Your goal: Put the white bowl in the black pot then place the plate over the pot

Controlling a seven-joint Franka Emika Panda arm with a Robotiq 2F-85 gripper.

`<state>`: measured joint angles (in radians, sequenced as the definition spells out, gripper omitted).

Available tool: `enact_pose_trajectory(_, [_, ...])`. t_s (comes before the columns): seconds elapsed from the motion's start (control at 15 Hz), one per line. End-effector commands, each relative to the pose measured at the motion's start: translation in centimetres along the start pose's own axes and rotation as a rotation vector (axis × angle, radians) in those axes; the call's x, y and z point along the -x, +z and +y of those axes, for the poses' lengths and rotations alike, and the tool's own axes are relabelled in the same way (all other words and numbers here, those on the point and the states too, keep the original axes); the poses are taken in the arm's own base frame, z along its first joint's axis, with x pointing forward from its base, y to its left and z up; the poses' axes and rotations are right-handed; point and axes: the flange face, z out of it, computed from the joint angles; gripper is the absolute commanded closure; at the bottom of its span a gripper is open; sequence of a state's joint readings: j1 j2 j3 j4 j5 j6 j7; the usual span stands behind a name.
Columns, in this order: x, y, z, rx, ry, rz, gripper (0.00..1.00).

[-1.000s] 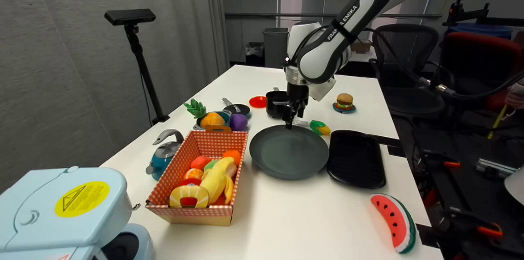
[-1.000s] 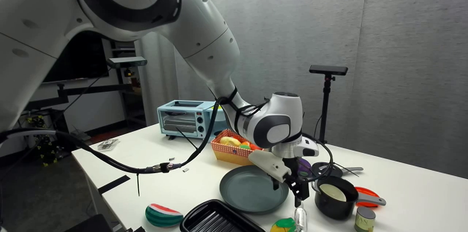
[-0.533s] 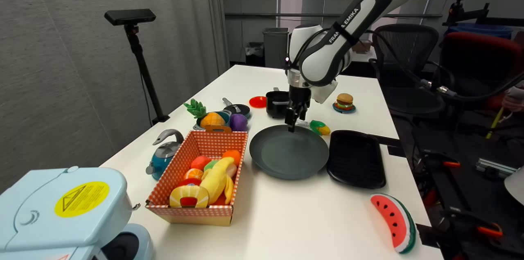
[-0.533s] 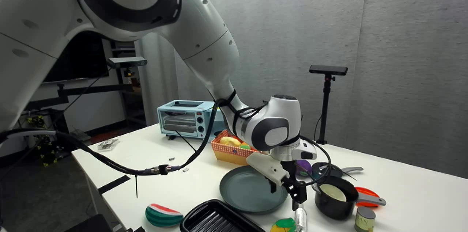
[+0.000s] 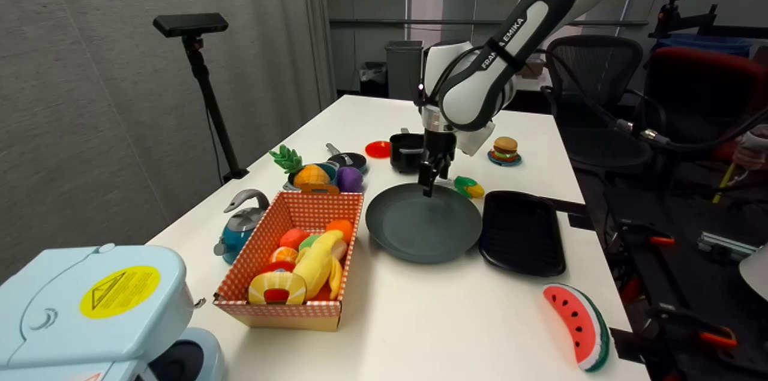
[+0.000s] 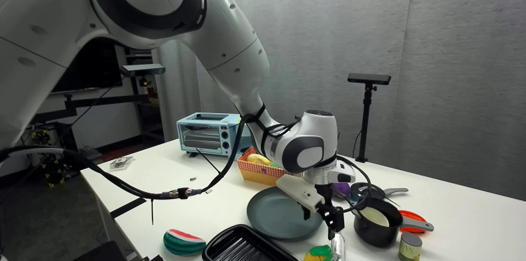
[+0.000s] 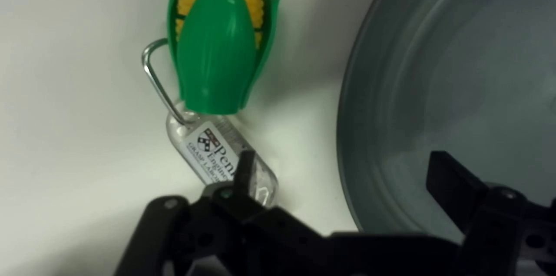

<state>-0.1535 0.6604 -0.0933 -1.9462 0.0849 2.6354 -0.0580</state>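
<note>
One bowl point(image 6: 374, 216): sat in the pot point(image 6: 372, 234); that half looked done.
Plate point(image 5: 423, 225): hadn't covered the pot yet.
Gripper point(image 7: 342, 155): stood wide, holding nothing, near the plate's rim.

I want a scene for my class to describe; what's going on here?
A robot arm is at work, its gripper open and holding nothing; in the wrist view the fingers appear to straddle the rim of the plate. The white bowl is already in the black pot. The plate lies apart from the pot, not yet over it.
</note>
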Motion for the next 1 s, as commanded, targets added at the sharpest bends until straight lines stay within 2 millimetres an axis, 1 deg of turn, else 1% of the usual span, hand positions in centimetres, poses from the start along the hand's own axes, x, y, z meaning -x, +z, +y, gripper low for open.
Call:
enact_pose_trajectory(0.0, [0.2,0.7,0.4,-0.002,-0.016,0.022,0.00])
enact_pose_trajectory(0.07, [0.2,0.8,0.4,-0.002,-0.015,0.023,0.09])
enact_pose_trajectory(0.13, [0.2,0.9,0.4,-0.001,-0.015,0.026,0.26])
enact_pose_trajectory(0.27, [0.2,1.0,0.4,0.002,-0.017,0.027,0.42])
enact_pose_trajectory(0.33, [0.2,0.9,0.4,0.003,-0.016,0.027,0.51])
enact_pose_trajectory(0.47, [0.2,0.7,0.4,0.002,-0.014,0.028,0.65])
enact_pose_trajectory(0.73, [-0.2,-0.1,0.2,-0.001,-0.012,0.037,0.96])
enact_pose_trajectory(0.8, [-0.3,-0.4,0.1,-0.002,-0.011,0.043,0.98])
enact_pose_trajectory(0.87, [-0.4,-0.7,0.0,-0.003,-0.011,0.049,0.96])
enact_pose_trajectory(0.93, [-0.5,-1.1,0.0,-0.005,-0.010,0.055,0.98])
